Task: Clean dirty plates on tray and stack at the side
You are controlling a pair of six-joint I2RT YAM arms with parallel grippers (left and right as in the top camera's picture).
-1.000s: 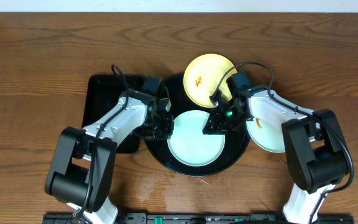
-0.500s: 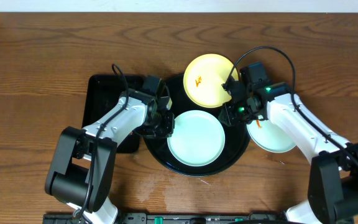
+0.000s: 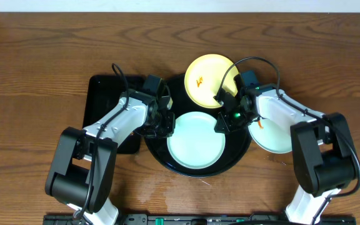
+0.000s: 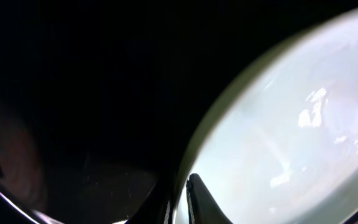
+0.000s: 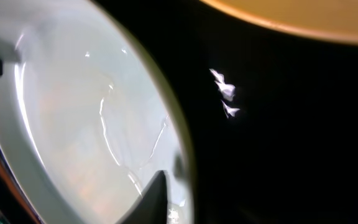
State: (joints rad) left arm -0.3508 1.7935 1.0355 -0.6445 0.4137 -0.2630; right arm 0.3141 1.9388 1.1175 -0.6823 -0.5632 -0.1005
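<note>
The round black tray [image 3: 157, 152] sits on the brown wooden table [image 3: 42, 56]. A pale mint plate [image 3: 195, 140] lies flat inside the round black tray, on the side near the robot. It looks clean on top.

A yellow plate [image 3: 210, 81] lies at the far edge of the round black tray. Part of it is over the rim. It has a small orange smear [image 3: 199, 80] on it. A second mint plate [image 3: 275, 131] lies on the table, just right of the round black tray. It has a small orange smear too. A flat black box-shaped tray [image 3: 102, 100] lies just left of the round black tray.

The left pincer [image 3: 166, 123] is down inside the round black tray, at the left edge of the mint plate. Its two fingers are pinched together on the rim of that plate. The left wrist camera shows one dark finger [image 4: 197, 196] on top of the rim, with the other just under the edge.

The right pincer [image 3: 225, 120] is inside the round black tray too, at the right edge of the same plate. The right wrist camera shows only one finger tip [image 5: 156, 193], right over the plate's rim. The other finger is hidden. This pincer is almost together, but one cannot tell if it has hold of the plate.
</note>
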